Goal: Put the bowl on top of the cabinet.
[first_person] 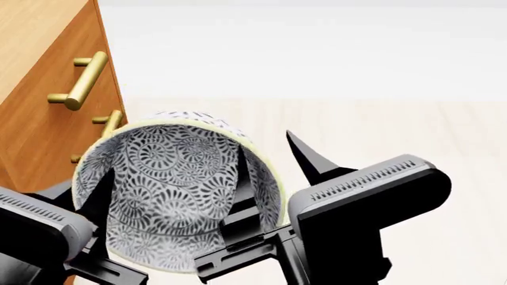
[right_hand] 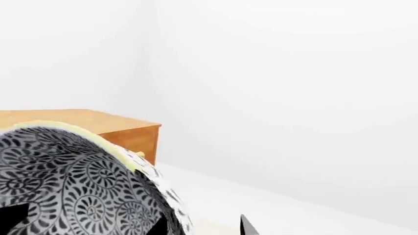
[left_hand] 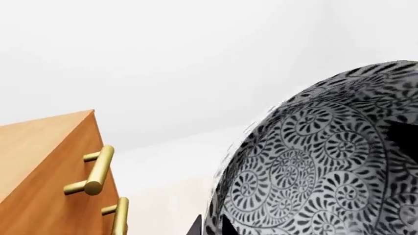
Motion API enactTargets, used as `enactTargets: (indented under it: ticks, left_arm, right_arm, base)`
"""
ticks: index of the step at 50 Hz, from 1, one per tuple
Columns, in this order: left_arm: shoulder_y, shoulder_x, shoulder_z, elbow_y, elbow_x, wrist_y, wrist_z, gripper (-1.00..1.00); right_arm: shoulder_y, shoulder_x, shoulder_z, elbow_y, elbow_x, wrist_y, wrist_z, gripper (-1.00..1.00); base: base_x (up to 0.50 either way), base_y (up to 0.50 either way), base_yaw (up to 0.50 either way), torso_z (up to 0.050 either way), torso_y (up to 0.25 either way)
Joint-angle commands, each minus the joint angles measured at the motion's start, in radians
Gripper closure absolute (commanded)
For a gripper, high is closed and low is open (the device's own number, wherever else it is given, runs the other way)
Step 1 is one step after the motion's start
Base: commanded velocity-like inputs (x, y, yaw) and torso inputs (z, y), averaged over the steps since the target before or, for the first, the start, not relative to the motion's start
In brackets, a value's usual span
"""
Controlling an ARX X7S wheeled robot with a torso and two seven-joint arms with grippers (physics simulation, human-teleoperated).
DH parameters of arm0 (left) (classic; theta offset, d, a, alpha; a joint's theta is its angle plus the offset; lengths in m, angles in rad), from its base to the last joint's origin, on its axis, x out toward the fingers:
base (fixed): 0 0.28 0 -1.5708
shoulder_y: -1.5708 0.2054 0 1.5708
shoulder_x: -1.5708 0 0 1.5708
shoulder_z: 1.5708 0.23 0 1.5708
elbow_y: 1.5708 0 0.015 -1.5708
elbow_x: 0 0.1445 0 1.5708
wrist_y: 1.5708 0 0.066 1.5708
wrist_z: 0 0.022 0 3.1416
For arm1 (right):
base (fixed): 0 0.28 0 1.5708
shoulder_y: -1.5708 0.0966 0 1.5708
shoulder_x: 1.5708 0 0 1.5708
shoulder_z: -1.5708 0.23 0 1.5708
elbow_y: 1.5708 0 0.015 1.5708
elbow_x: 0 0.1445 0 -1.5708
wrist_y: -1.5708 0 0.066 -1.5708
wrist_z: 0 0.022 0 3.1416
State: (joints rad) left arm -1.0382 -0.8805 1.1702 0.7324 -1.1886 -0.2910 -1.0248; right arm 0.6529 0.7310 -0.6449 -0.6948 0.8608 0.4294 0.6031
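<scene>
While both arms reach forward, bowl [first_person: 178,190] held in air between them, tilted, opening toward head camera, beside cabinet [first_person: 40,101] front, not on its top. Right gripper [first_person: 265,163]: one finger inside bowl, other outside, clamped on rim wall. Left gripper [first_person: 99,196]: dark finger lies against bowl interior; clamped or not, cannot tell. Brass handles [first_person: 79,80] visible just left of bowl.

Bright, even, shadowless simulator light; all views sharp, with no glare or blur.
</scene>
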Motion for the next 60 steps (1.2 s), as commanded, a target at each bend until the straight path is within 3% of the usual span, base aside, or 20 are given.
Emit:
enactTargets:
  ticks: [1, 28, 44, 51, 60]
  left_arm:
    - [-0.014, 0.025, -0.024, -0.012, -0.021, -0.038, 0.001, 1.00]
    - [-0.075, 0.095, -0.021, -0.097, -0.039, -0.090, 0.033, 1.00]
    - [-0.204, 0.234, 0.003, -0.224, -0.045, -0.201, 0.057, 1.00]
    - [-0.291, 0.315, 0.028, -0.311, -0.061, -0.300, 0.038, 1.00]
    - [-0.343, 0.353, 0.031, -0.391, -0.063, -0.339, 0.053, 1.00]
  right_arm:
    - [0.006, -0.003, 0.025, 0.004, -0.032, 0.020, -0.010, -1.00]
    - [-0.075, 0.047, 0.051, 0.040, -0.039, -0.068, -0.057, -1.00]
    - [-0.310, 0.126, 0.151, 0.095, -0.038, -0.345, -0.145, -1.00]
    - [-0.461, 0.129, 0.216, 0.143, -0.024, -0.541, -0.198, -1.00]
    - [-0.643, 0.136, 0.306, 0.156, 0.026, -0.770, -0.277, -1.00]
  base:
    - [0.00, 0.00, 0.00, 0.000, 0.000]
    - [0.00, 0.00, 0.00, 0.000, 0.000]
    - [0.00, 0.00, 0.00, 0.000, 0.000]
    - [0.00, 0.00, 0.00, 0.000, 0.001]
    - [0.00, 0.00, 0.00, 0.000, 0.000]
